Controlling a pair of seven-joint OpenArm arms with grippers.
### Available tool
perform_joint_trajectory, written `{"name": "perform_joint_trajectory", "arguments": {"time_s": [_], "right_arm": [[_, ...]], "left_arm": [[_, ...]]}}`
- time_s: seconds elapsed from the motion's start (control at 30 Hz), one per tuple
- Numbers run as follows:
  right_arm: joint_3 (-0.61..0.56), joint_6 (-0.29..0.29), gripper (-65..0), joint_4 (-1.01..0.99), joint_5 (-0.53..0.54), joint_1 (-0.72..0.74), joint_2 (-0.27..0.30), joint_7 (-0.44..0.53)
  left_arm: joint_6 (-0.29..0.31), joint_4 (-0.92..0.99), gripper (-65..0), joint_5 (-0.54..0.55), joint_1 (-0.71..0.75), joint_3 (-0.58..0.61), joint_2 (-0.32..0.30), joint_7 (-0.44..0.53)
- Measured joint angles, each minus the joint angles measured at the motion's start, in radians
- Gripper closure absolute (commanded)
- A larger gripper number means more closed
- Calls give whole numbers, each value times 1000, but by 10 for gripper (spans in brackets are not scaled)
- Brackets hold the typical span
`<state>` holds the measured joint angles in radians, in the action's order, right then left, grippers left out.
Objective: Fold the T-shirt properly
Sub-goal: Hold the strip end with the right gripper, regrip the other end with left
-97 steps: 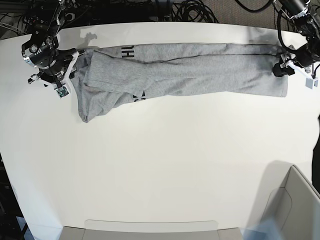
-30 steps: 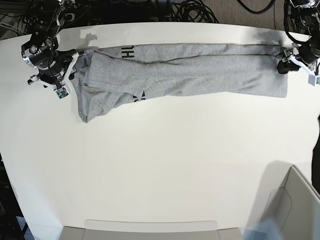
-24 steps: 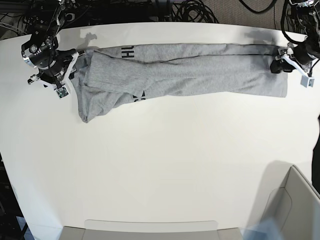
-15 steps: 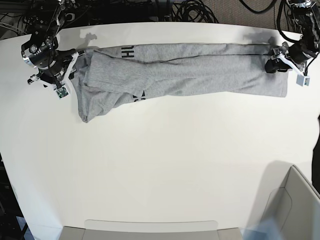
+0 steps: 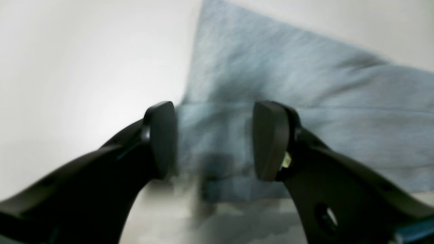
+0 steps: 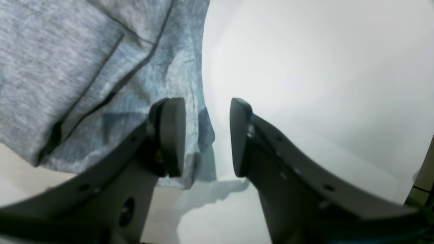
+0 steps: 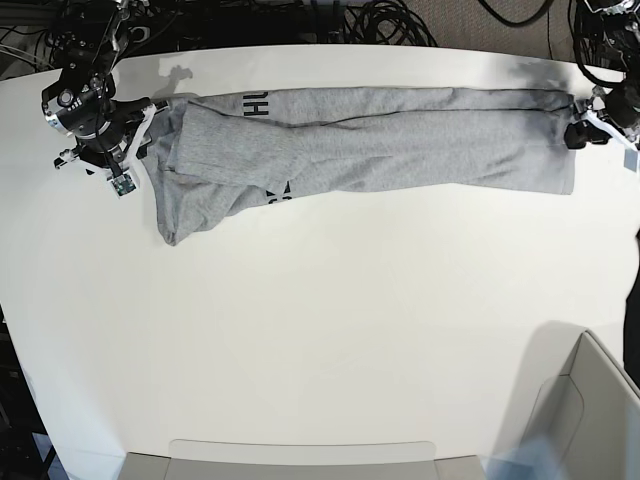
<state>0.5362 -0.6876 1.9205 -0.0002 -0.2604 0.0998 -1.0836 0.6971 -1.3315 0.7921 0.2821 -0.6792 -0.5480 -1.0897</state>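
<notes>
The heather-grey T-shirt (image 7: 380,140) lies stretched in a long band across the far side of the white table (image 7: 330,320), with bits of black lettering (image 7: 255,103) showing at folds. A sleeve end droops toward me at its left. My left gripper (image 7: 578,135) hovers at the shirt's right end. In the blurred left wrist view it (image 5: 213,142) is open, with grey cloth (image 5: 305,84) lying beyond the gap. My right gripper (image 7: 142,135) sits at the shirt's left end. In the right wrist view it (image 6: 206,135) is open, and the cloth's edge (image 6: 67,67) lies beside one finger (image 6: 173,135).
An open grey box (image 7: 590,420) stands at the near right corner. A shallow tray edge (image 7: 300,455) runs along the near side. Black cables (image 7: 380,20) lie behind the table's far edge.
My left gripper swung left over the shirt's right end, then pulled back to the right beside the edge. The right arm and the shirt have not moved.
</notes>
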Motion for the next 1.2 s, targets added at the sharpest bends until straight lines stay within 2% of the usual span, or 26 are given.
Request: {"name": "perform_joint_trajectory", "arguments": {"time_s": [0.07, 0.3, 0.4, 0.47, 0.67, 0.83, 0.97, 1.1, 1.2], "right_arm": [[0, 0, -221, 0, 0, 0, 0, 0], [-1, 0, -221, 0, 1, 0, 5, 0], [-1, 0, -221, 0, 0, 0, 5, 0], [-1, 0, -221, 0, 1, -1, 5, 0], [0, 0, -221, 3, 3, -14, 5, 0], [2, 0, -221, 3, 0, -14, 5, 0], [1, 0, -221, 3, 0, -14, 5, 1], [1, 0, -221, 3, 0, -11, 2, 1], [2, 0, -221, 3, 0, -11, 3, 2]], "left_arm": [[-11, 45, -363, -50, -28, -1, 0, 7], [-1, 45, -363, -41, -41, 1, 0, 18], [-3, 46, -363, -47, -36, 85, -6, 27], [-1, 48, -363, -32, -36, 124, 5, 83], [11, 131, -363, -6, -49, 121, -7, 134], [10, 138, -363, -6, -46, 128, -26, 131], [-5, 106, -361, -5, -35, 191, -33, 149], [3, 19, -358, 83, 42, 248, -26, 149], [8, 3, -331, 120, 82, 254, -17, 174]]}}
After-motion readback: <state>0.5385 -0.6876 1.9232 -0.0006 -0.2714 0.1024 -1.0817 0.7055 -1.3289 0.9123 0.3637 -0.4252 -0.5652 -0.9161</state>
